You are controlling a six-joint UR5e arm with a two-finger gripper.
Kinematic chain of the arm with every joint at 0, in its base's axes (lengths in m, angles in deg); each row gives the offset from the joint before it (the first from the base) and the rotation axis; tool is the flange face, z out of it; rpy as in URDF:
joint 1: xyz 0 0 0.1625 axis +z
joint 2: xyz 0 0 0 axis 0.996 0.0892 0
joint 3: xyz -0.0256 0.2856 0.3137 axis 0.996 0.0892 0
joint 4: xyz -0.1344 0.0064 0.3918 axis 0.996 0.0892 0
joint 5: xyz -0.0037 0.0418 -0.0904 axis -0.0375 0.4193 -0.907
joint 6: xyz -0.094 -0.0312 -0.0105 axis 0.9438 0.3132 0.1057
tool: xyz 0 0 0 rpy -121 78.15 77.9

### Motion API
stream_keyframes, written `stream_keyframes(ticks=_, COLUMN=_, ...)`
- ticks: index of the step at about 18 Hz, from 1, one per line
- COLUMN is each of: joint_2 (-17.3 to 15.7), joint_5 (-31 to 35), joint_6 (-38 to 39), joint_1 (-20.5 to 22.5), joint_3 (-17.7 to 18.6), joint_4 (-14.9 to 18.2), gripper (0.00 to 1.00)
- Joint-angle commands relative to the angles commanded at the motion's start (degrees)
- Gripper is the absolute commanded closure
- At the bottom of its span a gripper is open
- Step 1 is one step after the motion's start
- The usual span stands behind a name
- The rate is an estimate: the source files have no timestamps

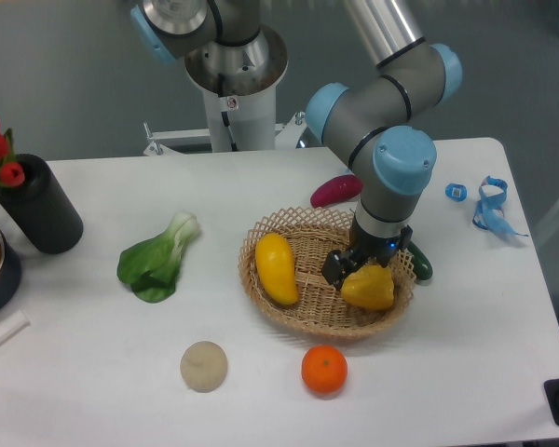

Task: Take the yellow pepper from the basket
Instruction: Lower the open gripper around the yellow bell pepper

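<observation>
The yellow pepper (369, 289) is blocky and lobed and lies in the right part of the tan wicker basket (298, 321). My gripper (361, 268) comes down from above and stands directly over the pepper, its dark fingers at the pepper's top and left side. The pepper seems to rest on the basket floor. The fingers are open, not closed on it. A longer smooth oval yellow fruit (276, 267) lies in the left part of the basket.
An orange (324, 369) and a pale round object (204, 366) lie in front of the basket. A bok choy (157, 260) lies to its left. A purple vegetable (336, 190) and a dark green one (419, 264) lie behind and right. A black vase (37, 205) stands far left.
</observation>
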Motion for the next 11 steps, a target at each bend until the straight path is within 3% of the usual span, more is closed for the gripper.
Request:
stream_keyframes(ticks=4, joint_2=0.26, joint_5=0.35, joint_6=5.71, joint_1=-0.09, joint_3=0.18, joint_4=-3.07, gripper=0.0)
stream_keyframes(ticks=11, joint_2=0.53, joint_5=0.96, joint_6=12.84, joint_1=0.35, joint_3=0.09, joint_4=-3.69, gripper=0.0)
